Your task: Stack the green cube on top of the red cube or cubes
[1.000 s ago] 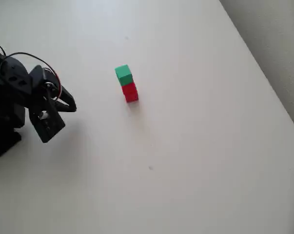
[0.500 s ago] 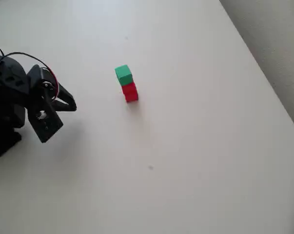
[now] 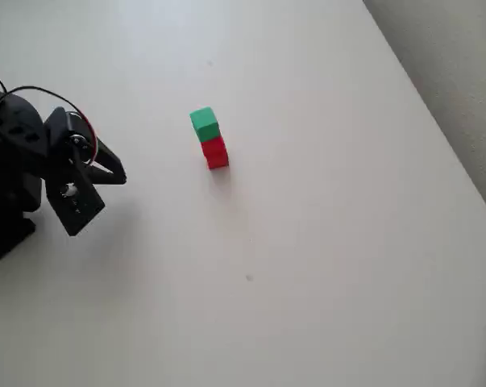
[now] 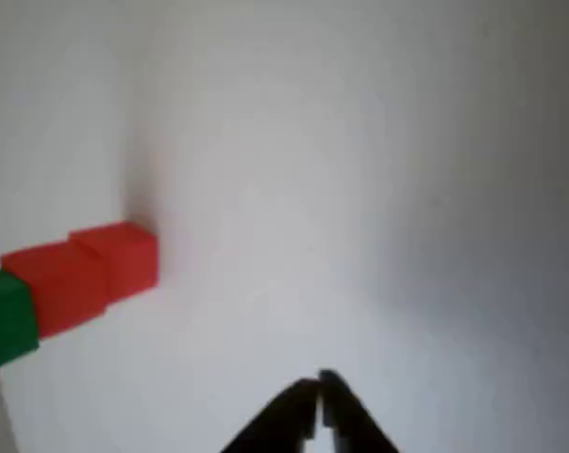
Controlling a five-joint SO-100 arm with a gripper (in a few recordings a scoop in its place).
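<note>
Atop red cube [image 3: 215, 151], green cube [image 3: 204, 123], end effector [image 4: 318, 392] closed, apart

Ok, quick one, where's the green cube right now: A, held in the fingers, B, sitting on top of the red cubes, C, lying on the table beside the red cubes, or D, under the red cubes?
B: the green cube sits on the red cubes, with the gripper off to the left in the overhead view, its fingers closed on nothing.

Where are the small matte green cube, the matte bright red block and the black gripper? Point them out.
small matte green cube [image 3: 203, 122]: overhead view, top face.
matte bright red block [image 3: 215, 151]: overhead view, visible side below the green cube.
black gripper [image 4: 318, 389]: wrist view, between the meeting fingertips.
</note>
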